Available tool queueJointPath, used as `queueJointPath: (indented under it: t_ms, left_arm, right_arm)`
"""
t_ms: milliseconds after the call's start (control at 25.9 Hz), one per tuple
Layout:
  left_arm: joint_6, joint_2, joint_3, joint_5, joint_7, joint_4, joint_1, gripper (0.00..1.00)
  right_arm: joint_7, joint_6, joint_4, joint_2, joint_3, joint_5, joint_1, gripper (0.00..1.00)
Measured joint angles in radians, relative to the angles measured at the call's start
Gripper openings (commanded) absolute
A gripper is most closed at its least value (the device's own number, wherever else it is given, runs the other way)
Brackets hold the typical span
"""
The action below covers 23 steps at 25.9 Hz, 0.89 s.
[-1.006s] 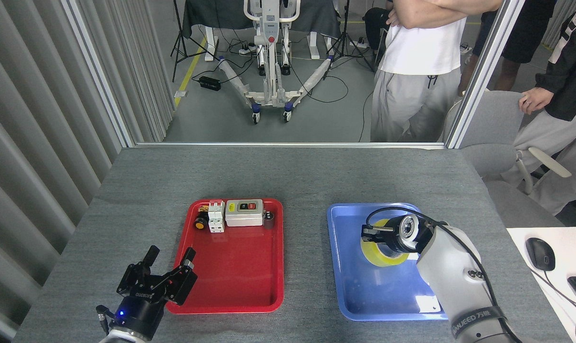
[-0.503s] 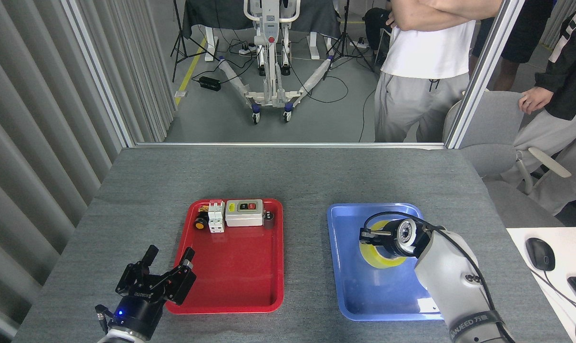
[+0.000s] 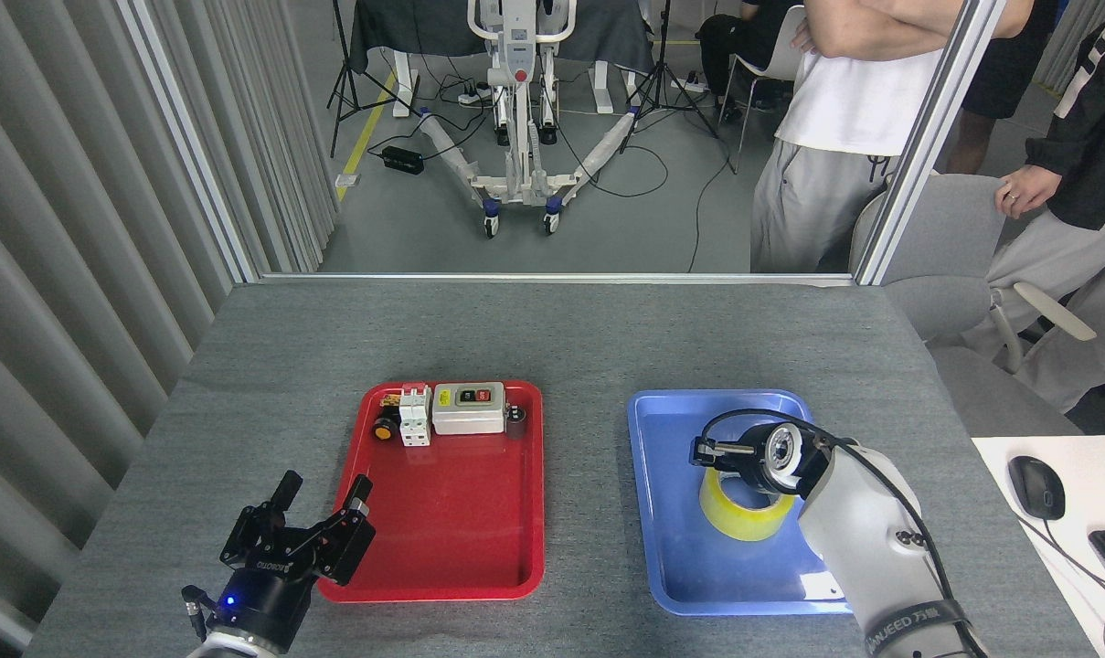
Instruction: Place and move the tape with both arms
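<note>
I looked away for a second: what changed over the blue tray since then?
The tape sits nearer the robot in the blue tray, showing more beneath the right tool, which barely shifted; whether it grips the tape is unclear. The person in white stepped right. The left tool and the red tray stayed put.

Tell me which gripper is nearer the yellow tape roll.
Right. The right gripper is directly over the tape in the blue tray; the left gripper hovers far off, by the red tray's near-left corner.
</note>
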Motion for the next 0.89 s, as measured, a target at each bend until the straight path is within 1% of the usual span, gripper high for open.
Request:
queueJointPath:
  t_ms: [77,193,309,348,426,464,503,580,812,890]
  left_arm:
    - [0.004,0.000,0.000,-0.001,0.000,0.000,0.000,1.00]
    - [0.007,0.000,0.000,-0.005,0.000,0.000,0.001,1.00]
    - [0.007,-0.001,0.000,-0.014,0.000,0.000,0.001,1.00]
    - [0.007,-0.001,0.000,-0.017,0.001,0.000,0.001,1.00]
    - [0.008,-0.002,0.000,-0.026,0.002,0.000,0.001,1.00]
    - [0.008,-0.002,0.000,-0.033,0.003,0.000,0.001,1.00]
    - [0.008,-0.003,0.000,-0.042,0.004,0.000,0.001,1.00]
    - [0.008,-0.004,0.000,-0.059,0.004,0.000,0.000,1.00]
    - [0.009,-0.005,0.000,-0.083,0.009,0.000,0.000,1.00]
    - [0.008,-0.004,0.000,-0.084,0.010,0.000,0.000,1.00]
  right_arm:
    - [-0.009,-0.005,-0.008,0.000,-0.001,-0.002,0.004,0.70]
    - [-0.030,-0.030,-0.047,-0.002,-0.008,-0.004,0.016,0.79]
    - [-0.057,-0.056,-0.125,-0.009,-0.036,-0.002,0.056,0.90]
    - [-0.071,-0.060,-0.161,-0.014,-0.049,0.001,0.079,0.92]
    - [-0.133,-0.069,-0.218,-0.026,-0.066,0.013,0.113,0.97]
    - [-0.176,-0.072,-0.241,-0.032,-0.073,0.028,0.130,0.97]
    - [-0.216,-0.074,-0.258,-0.036,-0.082,0.048,0.147,0.98]
    - [-0.330,-0.090,-0.283,-0.042,-0.110,0.111,0.177,0.98]
    - [-0.713,-0.184,-0.344,-0.043,-0.217,0.351,0.289,0.99]
    - [-0.808,-0.197,-0.381,-0.042,-0.244,0.408,0.320,0.99]
